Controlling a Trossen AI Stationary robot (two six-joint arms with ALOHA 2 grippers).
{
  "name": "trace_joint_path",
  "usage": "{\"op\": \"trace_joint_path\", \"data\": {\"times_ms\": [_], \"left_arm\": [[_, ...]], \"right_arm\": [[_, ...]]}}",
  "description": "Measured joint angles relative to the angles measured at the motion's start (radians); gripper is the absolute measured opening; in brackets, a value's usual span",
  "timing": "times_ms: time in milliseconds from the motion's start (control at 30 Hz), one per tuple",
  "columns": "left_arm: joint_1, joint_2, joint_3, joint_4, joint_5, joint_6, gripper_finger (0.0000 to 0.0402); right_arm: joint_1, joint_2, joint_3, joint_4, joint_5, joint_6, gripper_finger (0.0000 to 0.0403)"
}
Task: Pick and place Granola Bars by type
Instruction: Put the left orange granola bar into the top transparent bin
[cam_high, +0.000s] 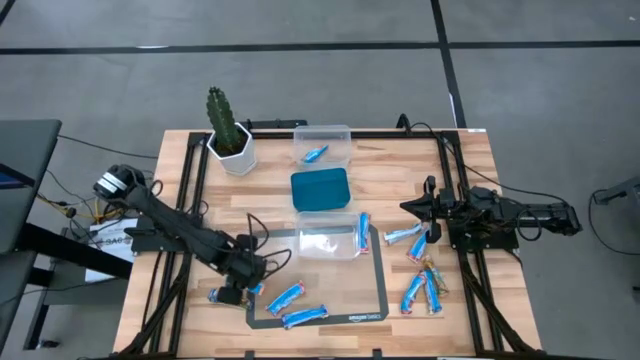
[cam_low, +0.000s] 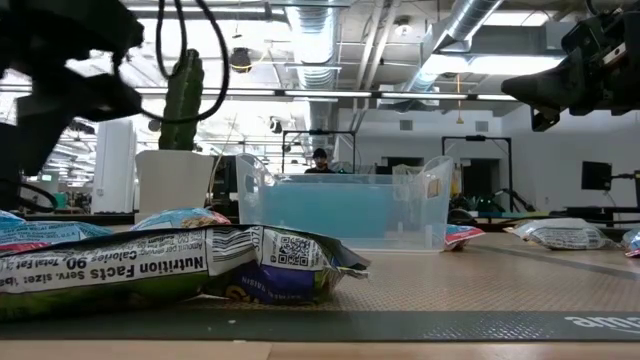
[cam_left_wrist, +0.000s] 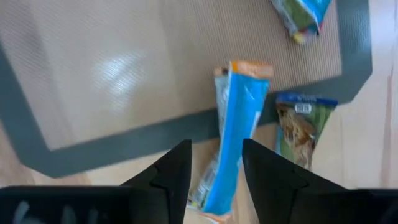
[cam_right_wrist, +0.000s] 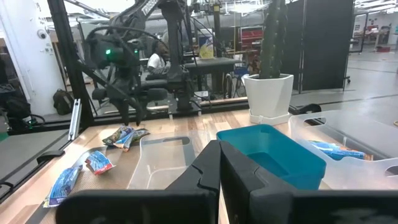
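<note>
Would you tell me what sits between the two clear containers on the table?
In the high view, a teal container sits between the far clear container, which holds one blue bar, and the near clear container.

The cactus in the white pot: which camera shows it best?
The right wrist view shows the cactus best: side on, with its white pot unobstructed. The high view sees the cactus only from above. The low view has the cactus behind a dangling cable. The left wrist view misses it.
</note>
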Motion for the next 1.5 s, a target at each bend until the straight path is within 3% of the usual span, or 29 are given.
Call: {"op": "trace_joint_path", "data": {"times_ms": [433, 833, 967, 1267, 1500], "left_arm": [[-0.063, 0.041, -0.046, -0.006, -0.008, -0.026, 0.0172], [-0.082, 0.041, -0.148, 0.157, -0.009, -0.047, 0.0207], [-0.082, 0.041, -0.148, 0.159, -0.013, -0.052, 0.0185], [-0.082, 0.041, -0.148, 0.158, -0.011, -0.052, 0.0091], [-0.081, 0.041, -0.148, 0.182, -0.011, -0.053, 0.0063]], "right_arm": [[0.0, 0.0, 0.0, 0.0, 0.0, 0.0, 0.0], [0.0, 0.0, 0.0, 0.0, 0.0, 0.0, 0.0], [0.0, 0.0, 0.0, 0.0, 0.0, 0.0, 0.0], [0.0, 0.0, 0.0, 0.0, 0.0, 0.0, 0.0], [0.0, 0.0, 0.0, 0.0, 0.0, 0.0, 0.0]]}}
